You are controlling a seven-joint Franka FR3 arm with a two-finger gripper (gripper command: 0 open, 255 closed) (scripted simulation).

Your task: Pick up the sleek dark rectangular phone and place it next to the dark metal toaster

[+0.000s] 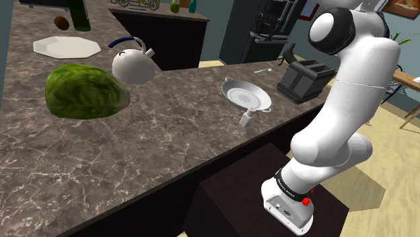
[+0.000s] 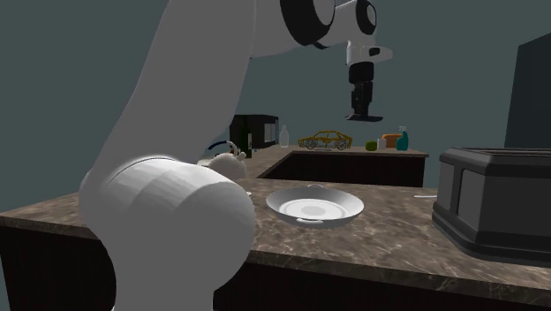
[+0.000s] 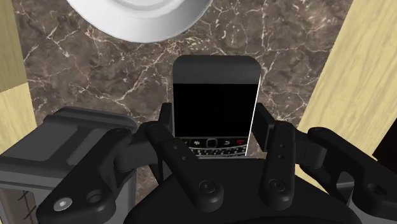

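The dark rectangular phone (image 3: 216, 105), with a black screen and a small keypad, is clasped at its lower end between my black fingers (image 3: 280, 143). My gripper (image 3: 216, 145) is shut on it. In the second exterior view the gripper (image 2: 363, 113) hangs high above the marble counter (image 2: 388, 234), between the silver pan (image 2: 315, 206) and the dark toaster (image 2: 499, 203). The toaster (image 1: 306, 79) stands at the counter's end in the shoulder view. From the wrist it lies below, beside the fingers (image 3: 70, 159), with the pan (image 3: 140, 13) farther ahead.
A white kettle (image 1: 132, 65), a large green lettuce-like lump (image 1: 86, 91) and a white plate (image 1: 66, 46) sit further along the counter. A small shaker (image 1: 248, 118) stands by the pan (image 1: 248, 95). Wooden floor (image 3: 356, 76) lies beyond the counter's edges.
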